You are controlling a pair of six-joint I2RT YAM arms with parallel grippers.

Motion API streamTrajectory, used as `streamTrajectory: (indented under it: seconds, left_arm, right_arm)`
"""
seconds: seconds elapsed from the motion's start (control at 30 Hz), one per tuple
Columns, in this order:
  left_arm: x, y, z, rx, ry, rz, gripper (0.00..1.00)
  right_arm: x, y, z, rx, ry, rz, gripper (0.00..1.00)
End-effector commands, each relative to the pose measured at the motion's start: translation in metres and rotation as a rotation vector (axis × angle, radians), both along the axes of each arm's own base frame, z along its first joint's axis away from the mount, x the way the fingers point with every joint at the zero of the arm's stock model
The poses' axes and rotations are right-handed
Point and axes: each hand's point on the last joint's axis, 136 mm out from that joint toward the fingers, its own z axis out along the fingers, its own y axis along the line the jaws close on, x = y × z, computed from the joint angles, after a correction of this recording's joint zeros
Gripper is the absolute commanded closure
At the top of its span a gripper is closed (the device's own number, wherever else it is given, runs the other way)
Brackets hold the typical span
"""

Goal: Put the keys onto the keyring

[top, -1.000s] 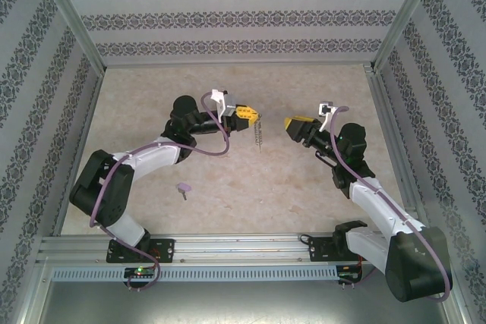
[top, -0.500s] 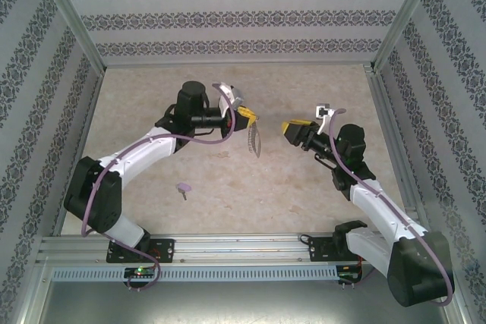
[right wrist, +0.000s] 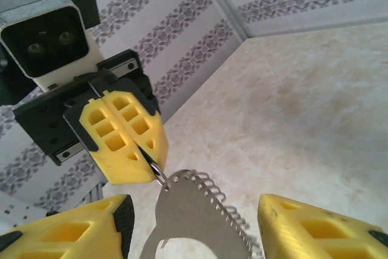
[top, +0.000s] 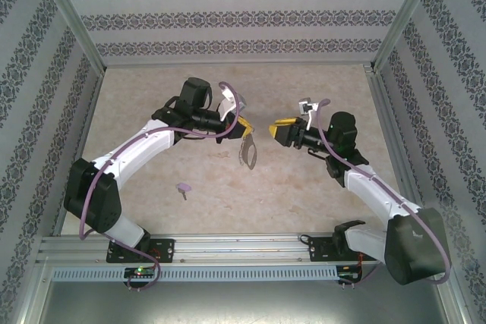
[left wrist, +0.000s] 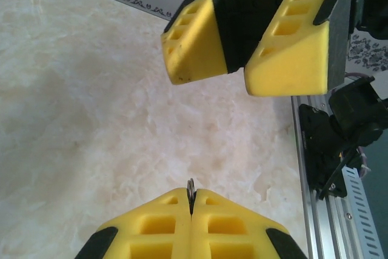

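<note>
Your left gripper [top: 244, 124] is clenched on the keyring [right wrist: 193, 222]. Its yellow fingertips are pressed flat together, and in the left wrist view you can see a small wire ring [left wrist: 190, 187] poking out of the seam between them. From the right wrist camera, that ring links to the top of the grey metal loop. The loop hangs below the fingertips with its flat face toward the camera and a fine squiggly chain [right wrist: 233, 210] running down its right-hand edge. Overhead, the keyring dangles just below the left gripper, near the middle of the marbled surface [top: 319, 89]. You cannot tell whether its lower end touches the surface.

Your right gripper [top: 278, 131] is released, jaws standing apart and gripping nothing. It faces the left gripper tip to tip, near it but not touching. In its own wrist view the two yellow fingers sit to either side of the hanging keyring. Overhead you can see a gap between the right gripper and the keyring, so they are apart.

The key [top: 183, 187], tiny and lilac, lies loose on the surface toward the near edge. It is just right of the left arm [top: 137, 153] and well apart from both grippers and from the keyring.
</note>
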Motion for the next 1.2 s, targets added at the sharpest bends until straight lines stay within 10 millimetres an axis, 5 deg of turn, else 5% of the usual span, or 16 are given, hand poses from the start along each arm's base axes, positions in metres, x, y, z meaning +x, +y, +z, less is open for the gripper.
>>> streamTrajectory:
  seconds: [0.0,0.63,0.83,1.17]
  left_arm:
    - [-0.016,-0.008,0.009,-0.03,-0.044,-0.101,1.0]
    - [-0.024,-0.016,0.02,-0.077,-0.062,-0.201,1.0]
    - [-0.025,-0.017,0.023,-0.083,-0.074,-0.201,1.0]
    - [-0.023,-0.017,0.026,-0.09,-0.093,-0.195,1.0]
  right_arm:
    - [-0.013,0.015,0.02,0.014,-0.099,0.127,0.45]
    - [-0.01,0.046,0.012,0.001,-0.086,0.192,0.61]
    - [-0.013,0.049,0.011,0.003,-0.085,0.209,0.75]
    - [-0.02,0.049,0.003,0.003,-0.076,0.236,0.75]
